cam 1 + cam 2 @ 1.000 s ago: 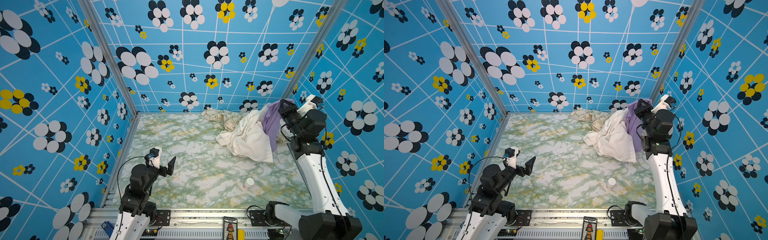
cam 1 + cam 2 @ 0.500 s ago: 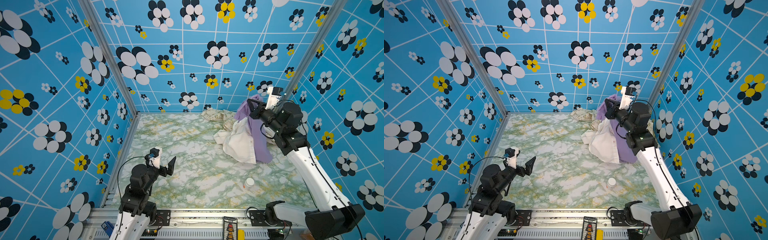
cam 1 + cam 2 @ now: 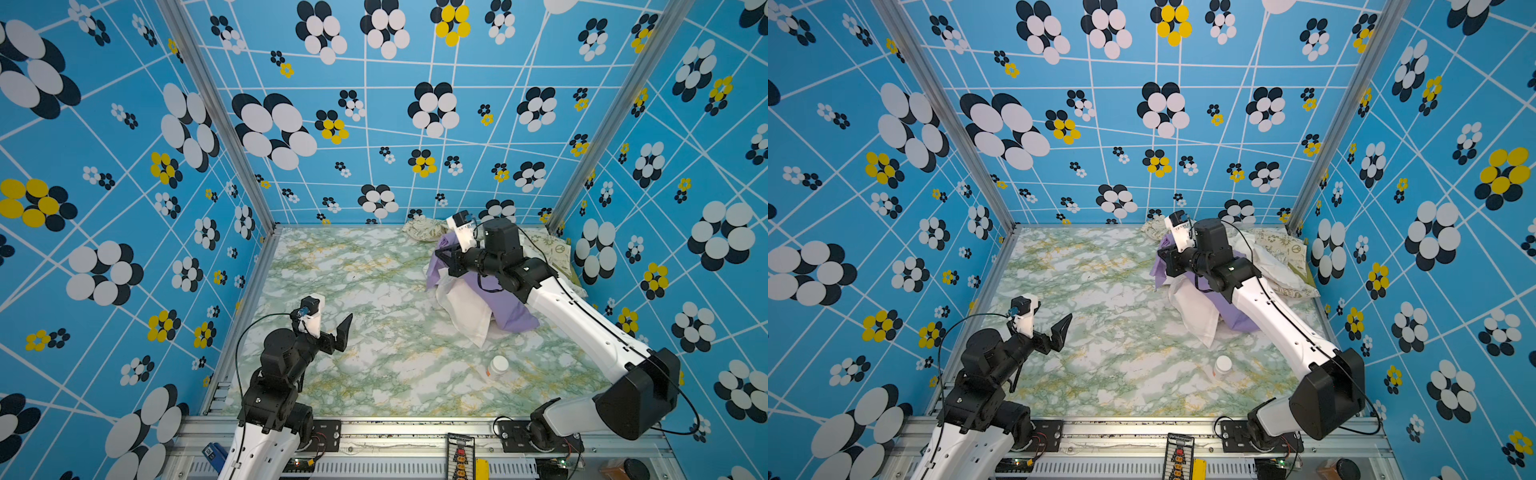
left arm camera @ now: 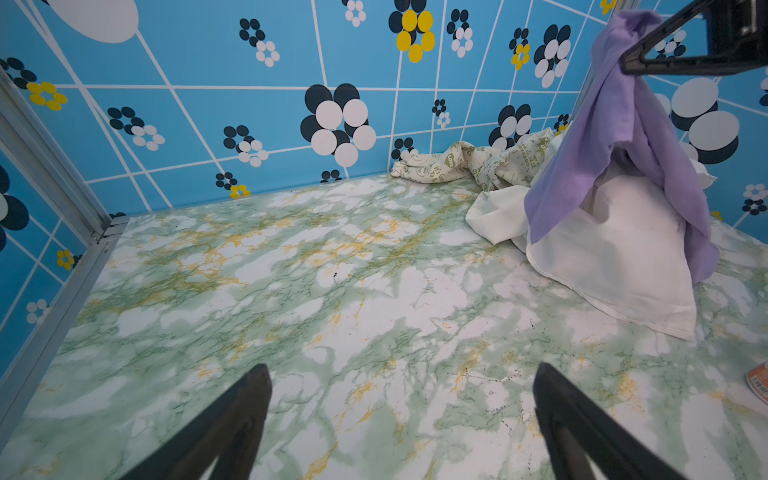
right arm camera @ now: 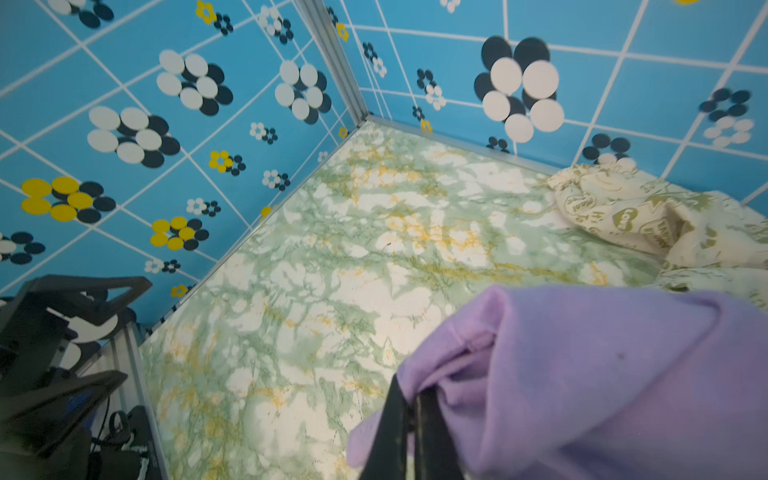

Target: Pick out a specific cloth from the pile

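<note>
The left arm sits folded low near its base, the left gripper [image 4: 400,370] pointing forward with jaws spread wide (nothing between them). The right arm stretches toward the far side, wrist raised, the right gripper [image 5: 411,415] clamped on the lavender cloth [image 5: 582,374].

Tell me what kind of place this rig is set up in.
Probably a lab test cell, not a home: blue flower-print walls box in a marble-print tabletop, and an aluminium mounting rail runs along the front edge.

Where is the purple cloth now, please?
The purple cloth hangs near the middle in both top views, pinched by the right end effector, draped over the white cloth.
</note>
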`<action>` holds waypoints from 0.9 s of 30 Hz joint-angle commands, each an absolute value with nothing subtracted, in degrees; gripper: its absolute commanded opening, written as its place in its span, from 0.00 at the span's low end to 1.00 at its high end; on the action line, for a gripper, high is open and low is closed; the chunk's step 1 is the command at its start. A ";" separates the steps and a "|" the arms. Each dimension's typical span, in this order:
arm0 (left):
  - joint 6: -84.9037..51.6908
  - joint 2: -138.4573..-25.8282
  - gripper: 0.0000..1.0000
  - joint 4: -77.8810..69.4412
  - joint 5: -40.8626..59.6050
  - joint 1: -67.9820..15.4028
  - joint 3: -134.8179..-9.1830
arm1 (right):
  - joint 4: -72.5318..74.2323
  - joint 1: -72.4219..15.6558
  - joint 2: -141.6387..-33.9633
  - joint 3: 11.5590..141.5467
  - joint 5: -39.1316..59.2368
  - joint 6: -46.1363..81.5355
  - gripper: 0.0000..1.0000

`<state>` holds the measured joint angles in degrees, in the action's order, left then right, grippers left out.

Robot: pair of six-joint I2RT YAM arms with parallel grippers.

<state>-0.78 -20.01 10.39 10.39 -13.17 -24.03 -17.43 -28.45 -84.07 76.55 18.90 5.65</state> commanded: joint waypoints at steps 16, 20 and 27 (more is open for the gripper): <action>0.48 -18.98 0.99 11.16 9.22 -14.11 -24.76 | -24.69 -28.27 -76.11 71.21 3.84 1.96 0.84; 0.53 -18.90 0.99 11.16 9.25 -14.13 -24.72 | -25.12 -21.58 -73.43 68.65 -1.15 9.34 0.84; 0.57 -18.72 0.99 11.03 9.32 -14.24 -24.69 | -26.14 -10.36 -68.63 60.04 -2.66 23.79 0.85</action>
<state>-0.38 -19.38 10.81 9.56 -13.65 -24.03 -25.69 -13.72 -70.89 63.35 -1.34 14.70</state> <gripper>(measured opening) 0.993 0.853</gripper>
